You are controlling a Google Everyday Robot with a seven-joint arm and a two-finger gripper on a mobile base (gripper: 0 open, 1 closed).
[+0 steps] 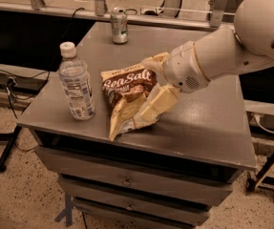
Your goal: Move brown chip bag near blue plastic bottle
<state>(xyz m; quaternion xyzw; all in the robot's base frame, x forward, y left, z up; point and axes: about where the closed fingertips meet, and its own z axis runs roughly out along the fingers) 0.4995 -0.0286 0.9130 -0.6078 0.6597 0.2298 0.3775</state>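
Observation:
The brown chip bag [127, 97] lies on the grey cabinet top [208, 123], its dark "Sea Salt" panel facing up, just right of the blue plastic bottle [77, 82]. The bottle stands upright with its white cap on, near the left edge. A narrow gap separates bag and bottle. My gripper [156, 84] is at the bag's right edge. Its cream fingers are spread apart, one above the bag's top right corner [154, 63] and one along its lower right side [160, 103]. It looks open, no longer pinching the bag.
A small silver-green can [119, 27] stands at the back of the cabinet top. Drawers [127, 180] are below the front edge. Metal rails and cables run behind, and a stand leg [265, 171] is at the right on the floor.

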